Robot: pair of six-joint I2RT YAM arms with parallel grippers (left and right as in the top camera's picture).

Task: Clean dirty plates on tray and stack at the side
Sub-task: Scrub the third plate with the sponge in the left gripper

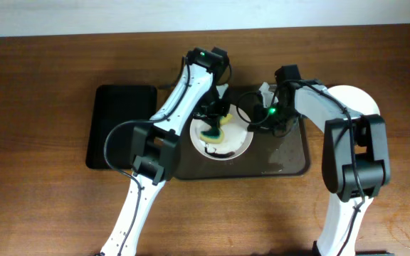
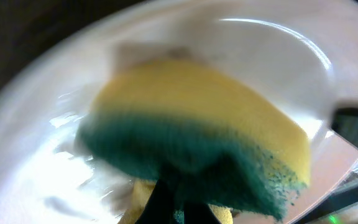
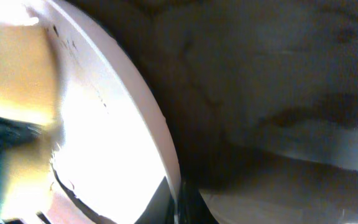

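Note:
A white dirty plate [image 1: 235, 144] with dark smears lies on the dark tray [image 1: 290, 158] at mid table. My left gripper [image 1: 216, 119] is shut on a yellow and green sponge [image 1: 212, 131] and presses it on the plate; the sponge fills the left wrist view [image 2: 197, 118] over the white plate [image 2: 36, 143]. My right gripper [image 1: 256, 121] is shut on the plate's right rim, seen close in the right wrist view [image 3: 176, 186], where the plate's rim [image 3: 135, 106] runs between the fingers. A clean white plate [image 1: 354, 103] lies to the right of the tray.
A black flat tray [image 1: 119, 124] lies on the wooden table to the left of the main tray. Wet patches show on the main tray's right part [image 1: 280, 153].

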